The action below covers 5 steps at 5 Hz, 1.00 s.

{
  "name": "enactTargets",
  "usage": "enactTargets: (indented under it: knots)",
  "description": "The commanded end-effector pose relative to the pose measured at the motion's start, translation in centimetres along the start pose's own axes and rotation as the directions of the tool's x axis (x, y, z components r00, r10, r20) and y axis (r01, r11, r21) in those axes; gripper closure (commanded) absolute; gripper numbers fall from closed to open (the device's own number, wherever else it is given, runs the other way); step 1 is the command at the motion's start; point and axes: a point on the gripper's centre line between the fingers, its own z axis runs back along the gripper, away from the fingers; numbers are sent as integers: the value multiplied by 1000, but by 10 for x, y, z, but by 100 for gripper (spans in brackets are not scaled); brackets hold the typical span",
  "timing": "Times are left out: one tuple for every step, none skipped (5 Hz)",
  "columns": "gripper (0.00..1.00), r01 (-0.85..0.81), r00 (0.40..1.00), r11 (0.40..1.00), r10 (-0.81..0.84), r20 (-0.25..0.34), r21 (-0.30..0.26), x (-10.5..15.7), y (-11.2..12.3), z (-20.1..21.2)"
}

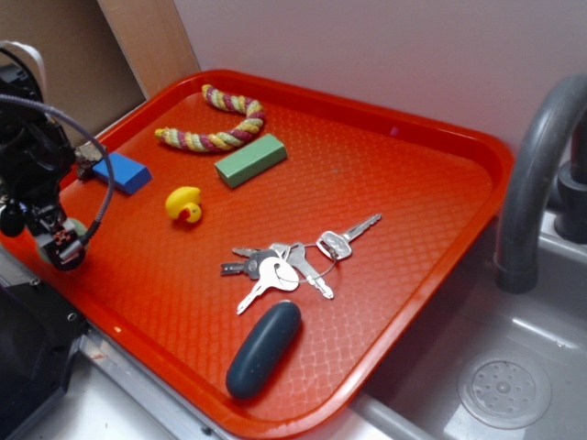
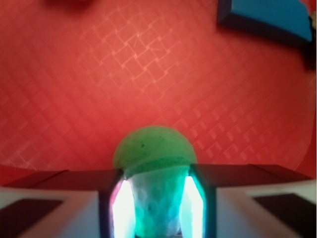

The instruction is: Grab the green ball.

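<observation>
Claw (image 2: 154, 208) closed on the green ball (image 2: 152, 153) at the left edge of the red tray (image 1: 394, 183).

From my wrist camera I see the ball pressed between both fingers (image 2: 79, 198), the tray's patterned floor behind it; whether it is lifted clear I cannot tell. Nearby sits a blue block (image 1: 121, 172). Farther along the tray lie a yellow duck (image 1: 184, 203), a green block (image 1: 250, 160), a rope toy (image 1: 220, 124), keys (image 1: 284, 266) and a dark oval case (image 1: 264, 348).
</observation>
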Motion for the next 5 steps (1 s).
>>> enactTargets:
  knots:
    - [100,-41,980,998,30,198,48,63,-4,113]
    - [100,-63,976,997,72,205,-49,73,1,156]
    - [100,-74,984,993,87,154,-89,79,5,171]
    - [100,-81,985,994,91,148,-69,79,0,163]
    - [100,-83,984,993,96,151,-87,77,-1,161]
